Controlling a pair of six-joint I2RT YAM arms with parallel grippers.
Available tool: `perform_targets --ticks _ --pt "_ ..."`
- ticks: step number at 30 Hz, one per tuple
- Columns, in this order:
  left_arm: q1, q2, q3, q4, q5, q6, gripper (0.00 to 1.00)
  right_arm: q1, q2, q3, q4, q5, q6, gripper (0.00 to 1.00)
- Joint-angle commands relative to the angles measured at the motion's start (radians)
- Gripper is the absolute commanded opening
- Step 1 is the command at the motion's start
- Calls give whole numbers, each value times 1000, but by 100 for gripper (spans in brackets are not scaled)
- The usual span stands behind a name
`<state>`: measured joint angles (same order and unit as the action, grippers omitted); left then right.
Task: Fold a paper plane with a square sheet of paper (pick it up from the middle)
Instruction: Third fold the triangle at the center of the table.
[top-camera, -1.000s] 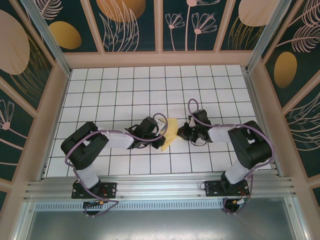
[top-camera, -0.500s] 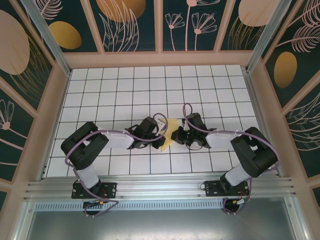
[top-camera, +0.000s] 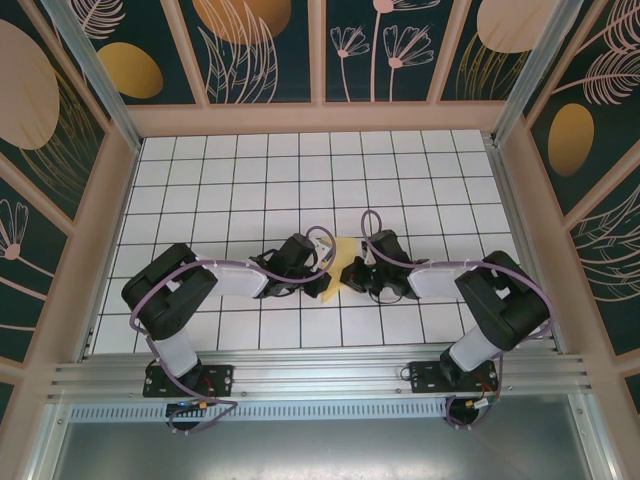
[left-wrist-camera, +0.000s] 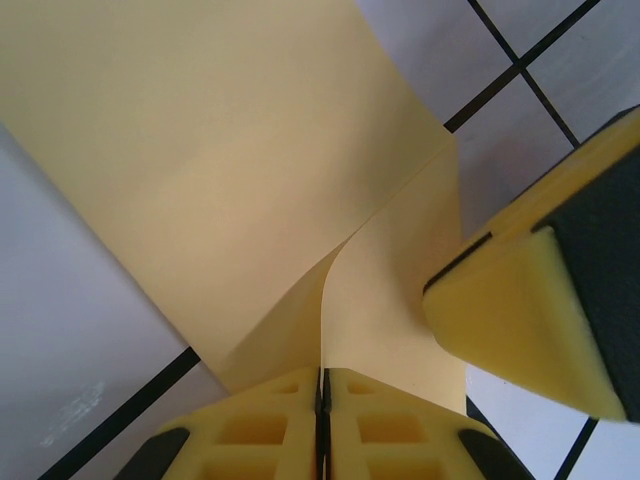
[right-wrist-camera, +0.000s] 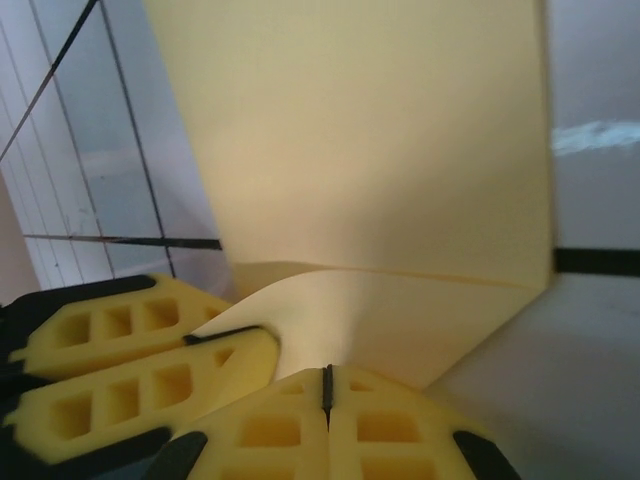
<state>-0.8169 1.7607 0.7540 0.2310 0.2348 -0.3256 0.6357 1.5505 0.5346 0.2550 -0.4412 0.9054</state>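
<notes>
The square sheet of paper (top-camera: 343, 252) is pale yellow, partly folded and lifted off the tiles between the two grippers. My left gripper (top-camera: 320, 272) is shut on its lower edge; in the left wrist view that edge (left-wrist-camera: 330, 300) runs straight into the closed jaws of the gripper (left-wrist-camera: 322, 378). My right gripper (top-camera: 353, 274) is shut with its tips pressed against the paper's right side. In the right wrist view the closed tips (right-wrist-camera: 326, 385) sit at the foot of a curled flap (right-wrist-camera: 400, 310), and the left gripper's fingers (right-wrist-camera: 120, 360) are close on the left.
White grid-tiled table (top-camera: 250, 180) with patterned walls on three sides and an aluminium rail (top-camera: 320, 375) along the near edge. Both arms lie low over the tiles and meet mid-table. The right gripper's finger (left-wrist-camera: 520, 310) crowds the left wrist view.
The right gripper has travelled left, still shut, about half a tile from beside the paper's right edge. The left gripper and its hold have not moved.
</notes>
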Motion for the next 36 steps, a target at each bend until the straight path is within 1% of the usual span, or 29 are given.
perform_targets --ticks 1,6,9,13,20,24,29,36 --pt "5 28 -10 -78 -17 18 11 28 -45 -11 25 19 39 6" --pt "4 27 -9 -79 -14 19 11 48 -3 -49 128 19 90 6" --pt "4 24 -10 -82 -15 23 11 54 34 -65 139 44 102 6" --pt "4 27 -12 -81 -9 22 11 55 65 -69 135 35 102 5" --pt "5 28 -16 -78 -12 19 11 70 -39 -45 78 49 92 6" --pt "4 28 -12 -81 -12 23 11 86 -61 -57 106 49 113 6" --pt "4 30 -6 -81 -6 24 11 105 -10 -62 171 39 141 6" --pt "5 34 -7 -80 2 23 11 114 57 -88 174 54 146 6"
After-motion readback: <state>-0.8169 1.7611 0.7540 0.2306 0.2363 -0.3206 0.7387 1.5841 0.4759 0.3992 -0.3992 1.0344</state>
